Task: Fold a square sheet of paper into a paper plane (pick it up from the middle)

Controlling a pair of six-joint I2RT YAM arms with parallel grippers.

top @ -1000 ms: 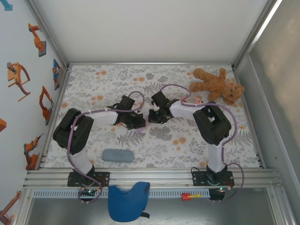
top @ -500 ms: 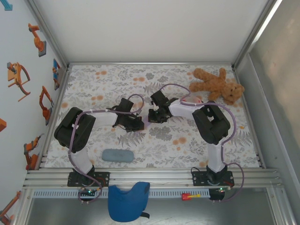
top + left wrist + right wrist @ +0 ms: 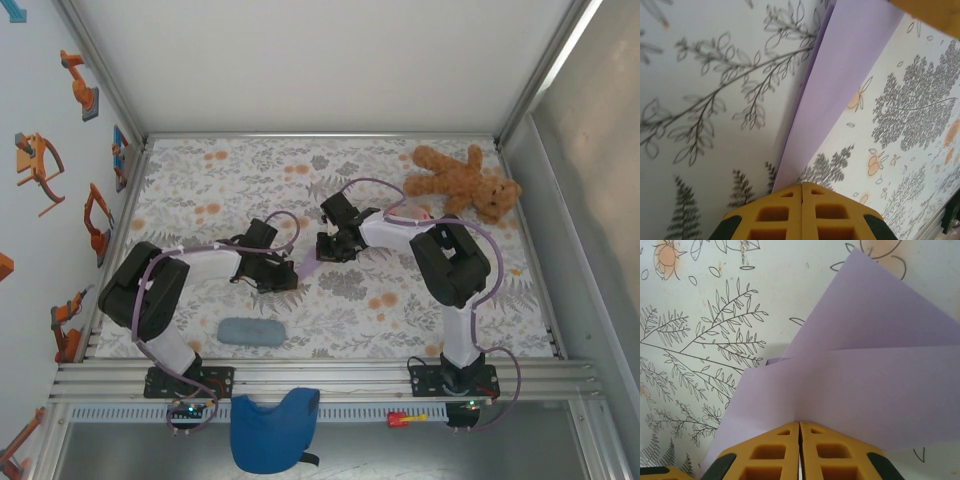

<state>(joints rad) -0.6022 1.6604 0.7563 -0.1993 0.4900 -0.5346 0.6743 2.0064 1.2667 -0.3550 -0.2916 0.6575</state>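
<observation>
Floral surface [image 3: 200,190], teddy bear [image 3: 465,182] as reference. Your creased lavender paper sheet [image 3: 309,266] sits left of the bear and nearer the arm bases. Right claw [image 3: 799,427] is clenched on its broad edge, bear side. Left claw [image 3: 801,192] is clenched on its narrow end, farther from the bear.

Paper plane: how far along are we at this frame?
Done: the lavender paper is already folded, not a flat square; the right wrist view shows overlapping layers with a crease. In hand: the left gripper and right gripper are both shut on it, from opposite sides. Left: it does not yet read as a slim dart, so the final folds look outstanding.
</observation>
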